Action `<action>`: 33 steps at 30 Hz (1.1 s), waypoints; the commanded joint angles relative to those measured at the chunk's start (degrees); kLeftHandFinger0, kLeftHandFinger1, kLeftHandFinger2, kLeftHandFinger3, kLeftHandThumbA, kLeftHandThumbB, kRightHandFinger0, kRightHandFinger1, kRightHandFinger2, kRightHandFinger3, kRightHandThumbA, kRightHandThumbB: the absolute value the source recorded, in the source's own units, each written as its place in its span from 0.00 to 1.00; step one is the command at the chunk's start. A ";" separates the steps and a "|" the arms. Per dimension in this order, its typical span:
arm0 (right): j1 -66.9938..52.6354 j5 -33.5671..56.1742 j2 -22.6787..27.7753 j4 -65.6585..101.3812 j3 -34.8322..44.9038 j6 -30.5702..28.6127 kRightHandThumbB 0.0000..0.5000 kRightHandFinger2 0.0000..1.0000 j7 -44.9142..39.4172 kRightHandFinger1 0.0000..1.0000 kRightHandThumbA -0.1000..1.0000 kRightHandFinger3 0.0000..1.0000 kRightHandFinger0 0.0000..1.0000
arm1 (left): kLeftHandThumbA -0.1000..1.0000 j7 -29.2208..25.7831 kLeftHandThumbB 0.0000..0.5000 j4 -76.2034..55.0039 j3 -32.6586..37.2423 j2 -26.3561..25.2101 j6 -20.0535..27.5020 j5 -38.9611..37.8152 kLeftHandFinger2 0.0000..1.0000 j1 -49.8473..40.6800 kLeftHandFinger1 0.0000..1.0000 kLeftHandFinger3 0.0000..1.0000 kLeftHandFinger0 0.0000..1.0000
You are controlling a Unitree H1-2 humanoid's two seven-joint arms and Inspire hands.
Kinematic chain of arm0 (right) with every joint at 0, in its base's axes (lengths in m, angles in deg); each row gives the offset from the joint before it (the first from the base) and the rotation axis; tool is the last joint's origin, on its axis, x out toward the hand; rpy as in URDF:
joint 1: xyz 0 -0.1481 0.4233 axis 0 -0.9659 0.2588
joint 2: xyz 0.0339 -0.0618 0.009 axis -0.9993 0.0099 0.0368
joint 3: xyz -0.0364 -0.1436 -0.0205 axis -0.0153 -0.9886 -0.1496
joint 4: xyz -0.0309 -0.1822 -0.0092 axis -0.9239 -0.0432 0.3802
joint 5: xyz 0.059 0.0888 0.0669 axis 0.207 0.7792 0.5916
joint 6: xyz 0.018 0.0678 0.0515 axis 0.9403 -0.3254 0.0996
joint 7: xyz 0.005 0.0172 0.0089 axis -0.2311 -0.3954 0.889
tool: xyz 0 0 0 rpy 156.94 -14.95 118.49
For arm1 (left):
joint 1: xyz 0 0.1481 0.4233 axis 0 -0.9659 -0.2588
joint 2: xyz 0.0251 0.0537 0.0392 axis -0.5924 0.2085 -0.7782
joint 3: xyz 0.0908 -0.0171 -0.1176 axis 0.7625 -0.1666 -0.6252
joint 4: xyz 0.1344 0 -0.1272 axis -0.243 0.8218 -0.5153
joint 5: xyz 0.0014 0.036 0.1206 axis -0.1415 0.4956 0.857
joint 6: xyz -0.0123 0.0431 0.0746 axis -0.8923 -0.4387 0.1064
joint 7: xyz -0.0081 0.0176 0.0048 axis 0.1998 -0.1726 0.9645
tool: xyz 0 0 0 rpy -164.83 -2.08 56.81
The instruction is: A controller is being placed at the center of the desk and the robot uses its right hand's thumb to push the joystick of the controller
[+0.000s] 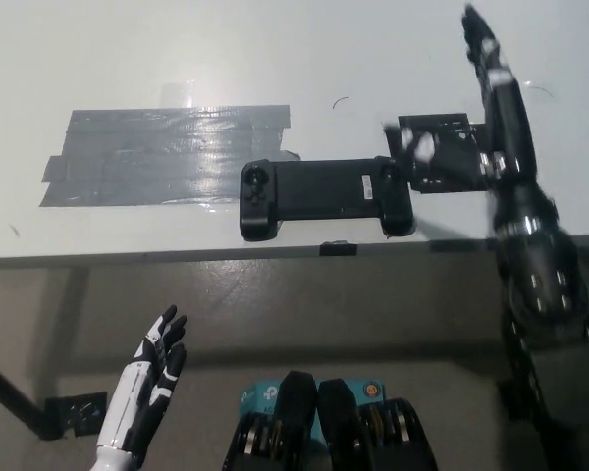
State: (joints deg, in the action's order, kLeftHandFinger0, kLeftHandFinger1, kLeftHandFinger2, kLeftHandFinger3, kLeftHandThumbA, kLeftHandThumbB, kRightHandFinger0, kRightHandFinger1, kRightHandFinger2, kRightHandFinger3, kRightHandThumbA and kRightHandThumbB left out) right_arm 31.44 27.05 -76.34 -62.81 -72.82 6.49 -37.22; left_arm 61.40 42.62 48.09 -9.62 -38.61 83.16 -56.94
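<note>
One controller point(326, 193), frame centre; two tape patches: grey point(167, 154) at upper left, black point(442, 149) at upper right; two robot hands.

You will find no text, brand, number or sign that can be read here, save a small "tp" logo. The black controller point(326, 196) near the table's point(275, 49) front edge carries a small pale mark on its right half, too small to make out. The grey tape patch point(167, 155) on the table shows only glare, no print. Below the table's front edge, a teal object point(263, 396) bears that pale logo and a small round orange mark, the latter too small and blurred to read.
</note>
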 commanded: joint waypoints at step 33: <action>-26.83 -0.68 2.73 0.71 -6.58 -6.79 0.40 1.00 -8.39 1.00 0.86 1.00 1.00 | 0.88 0.00 0.03 0.52 0.04 -0.26 1.78 0.16 1.00 0.94 1.00 1.00 1.00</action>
State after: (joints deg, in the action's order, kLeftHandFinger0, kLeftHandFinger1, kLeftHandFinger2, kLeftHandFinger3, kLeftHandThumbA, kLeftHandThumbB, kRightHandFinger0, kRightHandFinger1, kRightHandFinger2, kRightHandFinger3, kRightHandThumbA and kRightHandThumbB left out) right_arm 3.31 26.84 -74.32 -62.70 -78.86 2.40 -43.87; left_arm 61.40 43.32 48.20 -9.63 -38.55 83.27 -56.26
